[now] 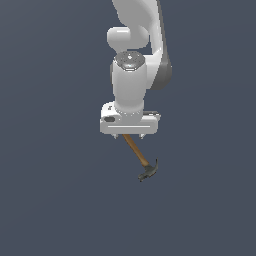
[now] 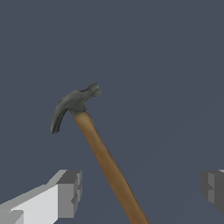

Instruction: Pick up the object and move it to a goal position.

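The hammer (image 1: pixel 141 157) has a brown wooden handle and a dark grey head with a curved claw (image 1: pixel 149 172). In the exterior view it lies on the dark grey floor, its handle end running under my hand and its head pointing towards the camera and to that view's right. My gripper (image 1: pixel 129 136) hangs straight above the handle end. In the wrist view the hammer (image 2: pixel 105 157) runs between my fingers. The gripper (image 2: pixel 142 188) is open wide, and neither of the fingers (image 2: pixel 70 192) touches the handle.
A plain dark grey floor (image 1: pixel 50 200) fills both views. No other objects, containers or edges show.
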